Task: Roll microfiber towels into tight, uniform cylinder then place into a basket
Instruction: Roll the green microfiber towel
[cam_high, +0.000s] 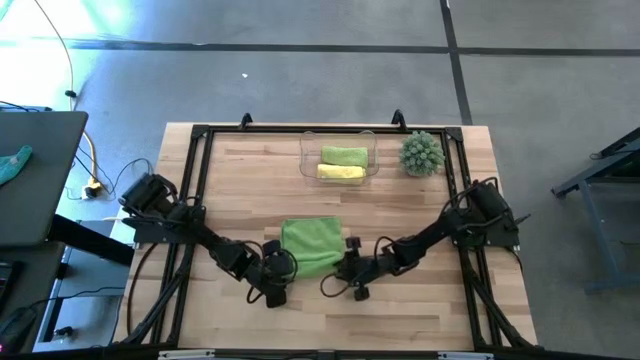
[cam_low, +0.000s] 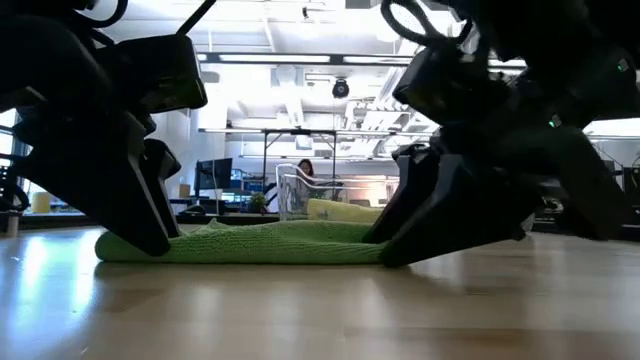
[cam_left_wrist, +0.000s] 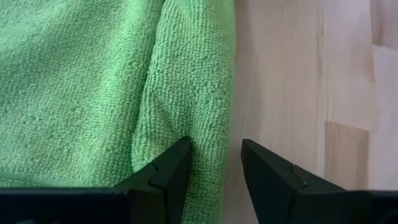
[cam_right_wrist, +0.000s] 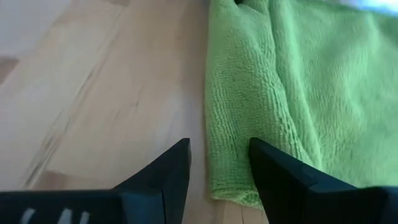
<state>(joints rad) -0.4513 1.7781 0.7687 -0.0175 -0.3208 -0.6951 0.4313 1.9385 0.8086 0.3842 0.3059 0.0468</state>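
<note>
Dark two-finger tools flank the lime green microfiber towel (cam_high: 312, 243) lying with its front edge folded over near the front of the pale wooden bench (cam_high: 250, 175): the left tool (cam_left_wrist: 214, 168) and right tool (cam_right_wrist: 219, 167) each stand narrowly parted astride one end of that fold, gripping nothing. If one closes late or pinches a single layer, the roll will likely skew into a loose cone. The clear plastic rectangular basket (cam_high: 306, 160), already holding one green and one yellow roll, sits well apart at the bench rear.
</note>
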